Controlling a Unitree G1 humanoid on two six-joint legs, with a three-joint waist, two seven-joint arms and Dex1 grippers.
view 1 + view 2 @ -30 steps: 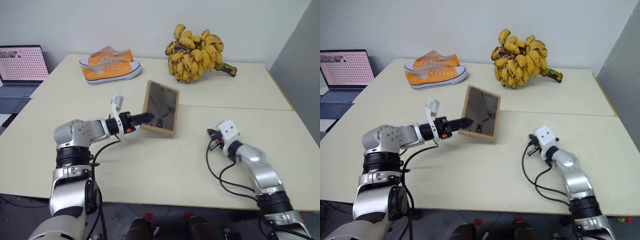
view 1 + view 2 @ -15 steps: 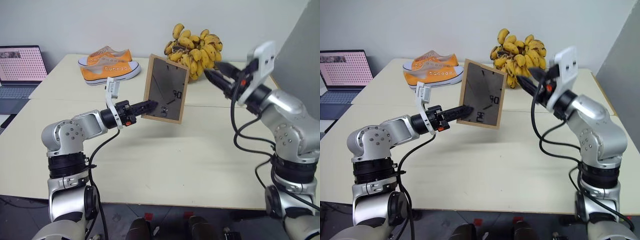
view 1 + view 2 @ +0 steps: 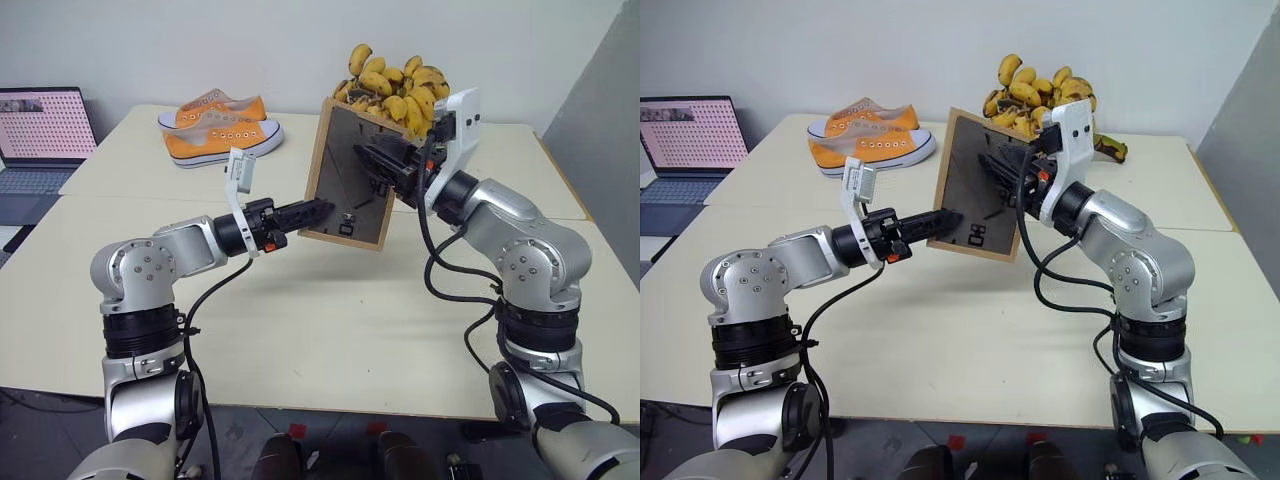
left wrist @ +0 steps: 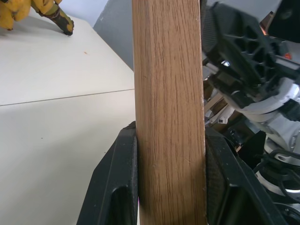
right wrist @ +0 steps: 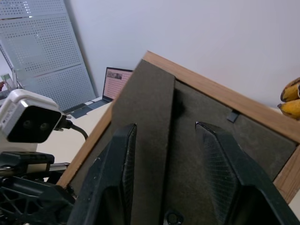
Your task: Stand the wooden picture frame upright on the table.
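Right arm swung up to the wooden picture frame [image 3: 350, 175] held above the tabletop [image 3: 330, 310], left fingers [image 4: 122, 187] clamped on its edge, right fingers [image 5: 119, 164] apart at the prop leg [image 5: 140, 140]; next, probably swing it out.

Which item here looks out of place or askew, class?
The frame is off the table, held tilted in the air with its dark back toward the camera. The left hand clamps its wooden edge; the open right hand is at its back panel. The bananas and shoes lie normally.
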